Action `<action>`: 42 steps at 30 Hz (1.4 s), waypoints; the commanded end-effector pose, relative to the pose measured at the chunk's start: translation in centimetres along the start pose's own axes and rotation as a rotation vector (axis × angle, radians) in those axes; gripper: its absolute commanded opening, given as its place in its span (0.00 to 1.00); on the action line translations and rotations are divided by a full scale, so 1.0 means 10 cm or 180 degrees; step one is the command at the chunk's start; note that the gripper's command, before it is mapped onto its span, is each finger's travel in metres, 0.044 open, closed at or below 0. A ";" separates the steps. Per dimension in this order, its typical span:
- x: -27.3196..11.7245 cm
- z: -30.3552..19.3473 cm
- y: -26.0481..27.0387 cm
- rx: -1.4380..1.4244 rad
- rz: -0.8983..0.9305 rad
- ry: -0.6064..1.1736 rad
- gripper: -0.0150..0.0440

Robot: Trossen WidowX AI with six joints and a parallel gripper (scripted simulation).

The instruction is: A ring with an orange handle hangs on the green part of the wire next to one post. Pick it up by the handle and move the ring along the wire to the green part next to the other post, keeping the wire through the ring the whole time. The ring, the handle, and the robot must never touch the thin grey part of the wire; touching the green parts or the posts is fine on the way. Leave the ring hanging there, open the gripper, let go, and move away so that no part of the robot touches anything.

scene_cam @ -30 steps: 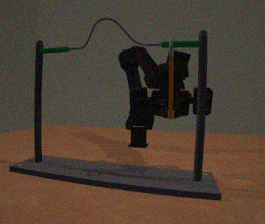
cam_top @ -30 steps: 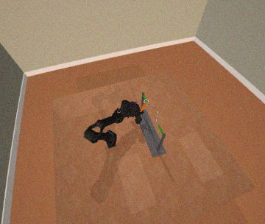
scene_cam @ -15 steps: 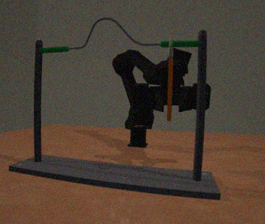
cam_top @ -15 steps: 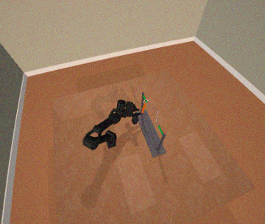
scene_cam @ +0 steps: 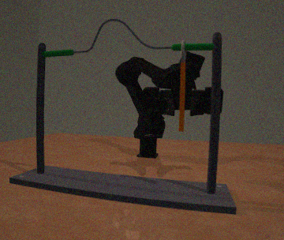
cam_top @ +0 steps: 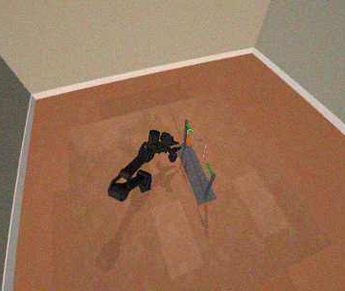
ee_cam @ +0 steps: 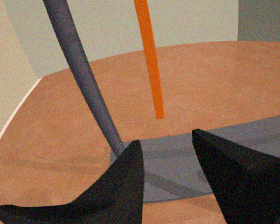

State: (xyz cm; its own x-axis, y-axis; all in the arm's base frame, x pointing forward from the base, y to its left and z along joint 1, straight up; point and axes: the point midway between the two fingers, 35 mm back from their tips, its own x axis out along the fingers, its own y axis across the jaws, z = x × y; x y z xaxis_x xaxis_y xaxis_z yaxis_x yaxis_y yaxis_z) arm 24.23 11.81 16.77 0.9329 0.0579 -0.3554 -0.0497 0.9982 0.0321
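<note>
The orange handle [scene_cam: 182, 95] [ee_cam: 147, 50] [cam_top: 189, 139] hangs straight down from its ring [scene_cam: 183, 47], which sits on the green wire part [scene_cam: 196, 46] next to the right post [scene_cam: 215, 110] [ee_cam: 78, 56]. My gripper [ee_cam: 166, 141] [cam_top: 175, 145] is open and empty. It sits a short way back from the handle, and the handle's lower end shows free above the gap between the fingers. The thin grey wire [scene_cam: 117, 24] arches over to the other green part [scene_cam: 58, 52] by the left post [scene_cam: 41, 106].
The posts stand on a flat grey base [scene_cam: 121, 189] [cam_top: 196, 172] [ee_cam: 171, 163] on the brown floor. The arm's body [scene_cam: 148, 99] [cam_top: 137, 167] is behind the wire frame. Walls with a white skirting surround the floor.
</note>
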 end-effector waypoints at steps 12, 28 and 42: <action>-0.01 -0.01 -0.01 0.0010 -0.0019 0.0000 0.53; -0.50 0.01 -0.02 -0.0009 0.0006 -0.0019 1.00; -0.50 0.01 -0.02 -0.0009 0.0006 -0.0019 1.00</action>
State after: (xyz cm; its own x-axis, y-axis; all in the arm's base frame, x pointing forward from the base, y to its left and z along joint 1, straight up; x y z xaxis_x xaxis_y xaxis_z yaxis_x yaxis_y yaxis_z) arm 19.57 11.36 18.58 0.9337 0.0647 -0.3522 -0.0586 0.9979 0.0279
